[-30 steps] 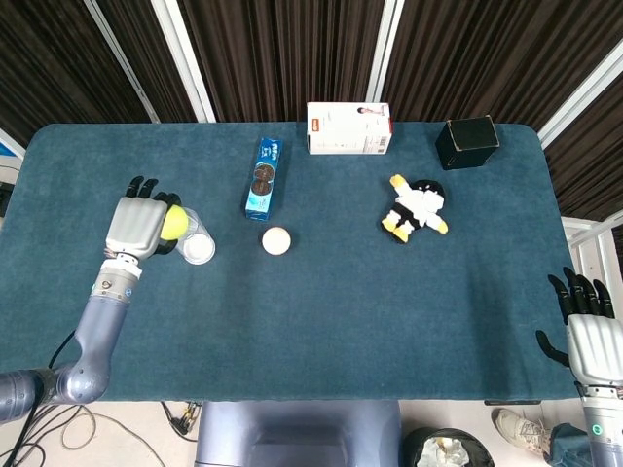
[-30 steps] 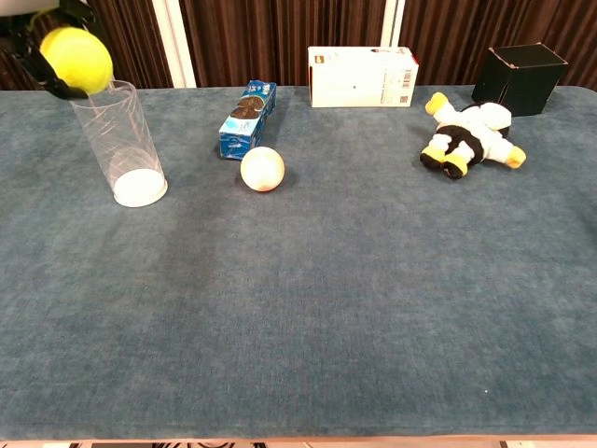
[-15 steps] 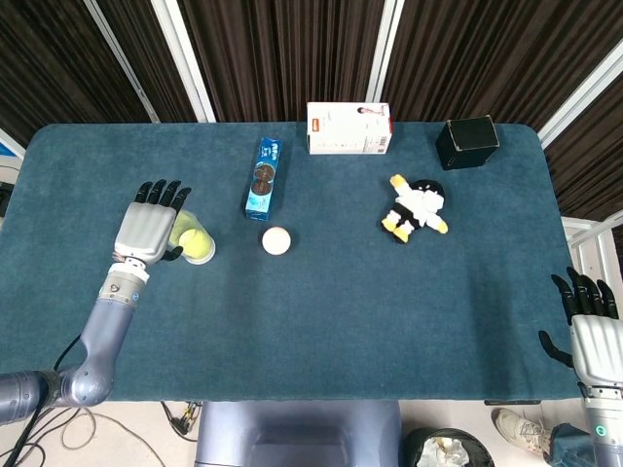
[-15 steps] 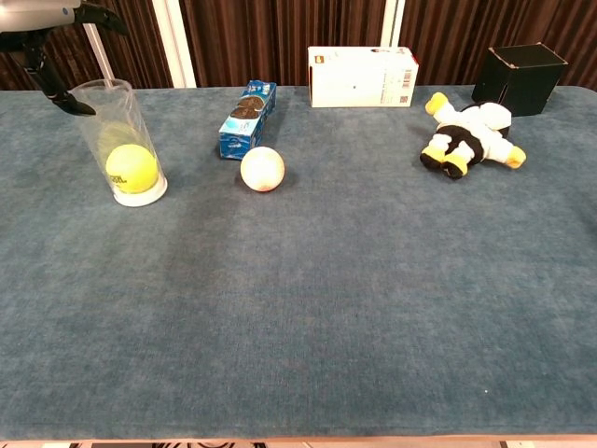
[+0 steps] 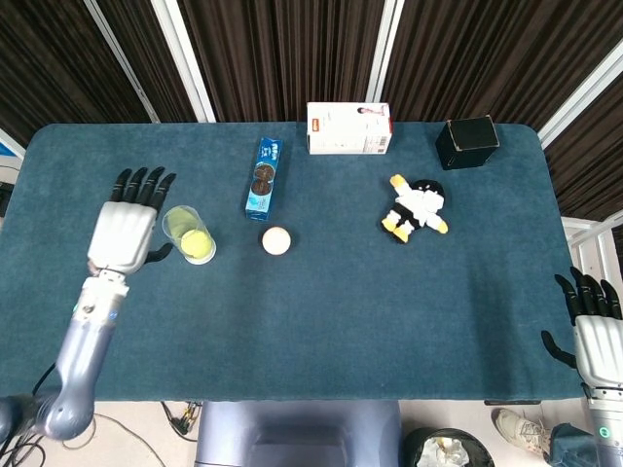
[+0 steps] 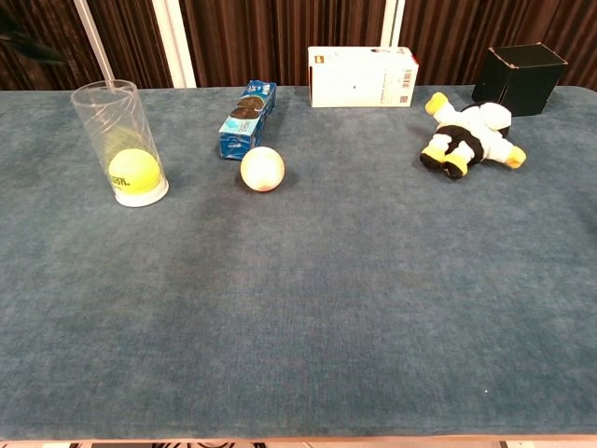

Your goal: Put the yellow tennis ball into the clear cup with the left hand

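Observation:
The yellow tennis ball [image 5: 198, 243] [image 6: 131, 173] lies at the bottom of the clear cup [image 5: 187, 232] [image 6: 119, 140], which stands upright on the left of the table. My left hand [image 5: 125, 226] hovers just left of the cup with fingers spread and nothing in it. In the chest view only a dark tip of it shows at the top left corner. My right hand [image 5: 595, 331] hangs off the table's near right corner, fingers apart and empty.
A white ball [image 5: 276, 240] [image 6: 262, 169] lies right of the cup. A blue cookie pack [image 5: 264, 177] [image 6: 247, 119], a white box [image 5: 348, 128] [image 6: 363, 77], a black box [image 5: 467, 142] [image 6: 520, 77] and a plush toy [image 5: 416, 207] [image 6: 467, 137] sit further back and right.
The left hand let go of the tennis ball, which dropped to the cup's bottom. The hand then opened and drew away to the left.

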You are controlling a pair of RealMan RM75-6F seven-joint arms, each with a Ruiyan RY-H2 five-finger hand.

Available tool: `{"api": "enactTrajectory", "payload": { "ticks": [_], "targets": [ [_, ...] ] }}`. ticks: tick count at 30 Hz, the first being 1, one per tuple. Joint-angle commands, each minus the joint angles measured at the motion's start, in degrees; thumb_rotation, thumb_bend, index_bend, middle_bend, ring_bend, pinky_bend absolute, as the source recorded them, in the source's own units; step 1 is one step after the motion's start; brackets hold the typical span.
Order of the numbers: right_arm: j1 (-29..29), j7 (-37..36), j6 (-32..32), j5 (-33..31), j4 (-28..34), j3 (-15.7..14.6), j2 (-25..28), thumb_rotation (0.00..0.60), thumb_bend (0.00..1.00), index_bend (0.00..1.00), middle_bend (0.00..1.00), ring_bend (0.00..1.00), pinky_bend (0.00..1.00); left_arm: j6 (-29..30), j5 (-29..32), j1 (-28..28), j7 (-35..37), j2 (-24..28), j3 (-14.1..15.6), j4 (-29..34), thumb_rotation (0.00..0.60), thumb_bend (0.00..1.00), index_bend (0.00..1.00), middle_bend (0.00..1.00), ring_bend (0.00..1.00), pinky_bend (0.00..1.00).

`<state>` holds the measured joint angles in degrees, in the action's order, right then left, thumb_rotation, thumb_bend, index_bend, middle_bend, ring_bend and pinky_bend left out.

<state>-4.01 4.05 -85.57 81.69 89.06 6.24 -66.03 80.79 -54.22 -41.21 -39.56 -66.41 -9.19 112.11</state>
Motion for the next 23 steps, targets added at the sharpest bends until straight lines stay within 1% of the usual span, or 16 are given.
{"api": "enactTrajectory", "payload": {
  "ticks": [1, 3, 5, 8, 10, 14, 20, 23],
  "targets": [
    [-0.1, -0.4, -0.2, 0.6, -0.2, -0.1, 0.0, 0.600, 0.35, 0.13, 0.04, 0.05, 0.00, 14.3, -20.0, 15.1, 12.4, 1.4, 12.3, -2.8, 0.600, 0.13, 0.06, 0.01, 0.00, 0.04],
    [-0.1, -0.7, -0.4, 1.3, -0.5, -0.3, 0.0, 0.600, 0.35, 0.13, 0.04, 0.05, 0.00, 15.5, -22.6, 18.1, 16.2, 0.9, 14.6, -6.6, 0.600, 0.13, 0.06, 0.01, 0.00, 0.04],
    [-0.1, -1.0, -0.7, 2.0, -0.8, -0.4, -0.1, 0.600, 0.35, 0.13, 0.04, 0.05, 0.00, 15.8, -22.6, 20.6, 18.2, 0.4, 16.2, -9.2, 0.600, 0.13, 0.06, 0.01, 0.00, 0.03],
    [-0.2, -1.3, -1.0, 2.6, -1.3, -0.6, -0.2, 0.600, 0.35, 0.13, 0.04, 0.05, 0.00, 15.4, -23.0, 23.5, 22.8, -0.5, 17.2, -13.6, 0.600, 0.13, 0.06, 0.01, 0.00, 0.03],
    [-0.2, -1.3, -1.1, 2.8, -1.4, -0.6, -0.3, 0.600, 0.35, 0.13, 0.03, 0.05, 0.00, 14.8, -22.9, 25.1, 26.8, -1.5, 17.0, -16.9, 0.600, 0.13, 0.06, 0.01, 0.00, 0.03],
    [-0.1, -1.1, -1.3, 3.2, -1.4, -0.7, -0.4, 0.600, 0.35, 0.13, 0.04, 0.05, 0.00, 14.9, -24.4, 26.9, 30.4, -2.7, 16.4, -20.5, 0.600, 0.13, 0.06, 0.01, 0.00, 0.03],
    [-0.1, -0.8, -1.5, 3.4, -1.4, -0.8, -0.5, 0.600, 0.35, 0.13, 0.03, 0.05, 0.00, 15.7, -26.5, 28.5, 33.8, -3.0, 14.8, -22.0, 0.600, 0.13, 0.06, 0.01, 0.00, 0.03],
    [-0.2, -0.6, -1.3, 3.3, -1.4, -0.8, -0.6, 0.600, 0.35, 0.13, 0.04, 0.05, 0.00, 15.6, -26.9, 29.1, 33.4, -2.1, 14.0, -21.5, 0.600, 0.13, 0.06, 0.01, 0.00, 0.03]
  ]
}}
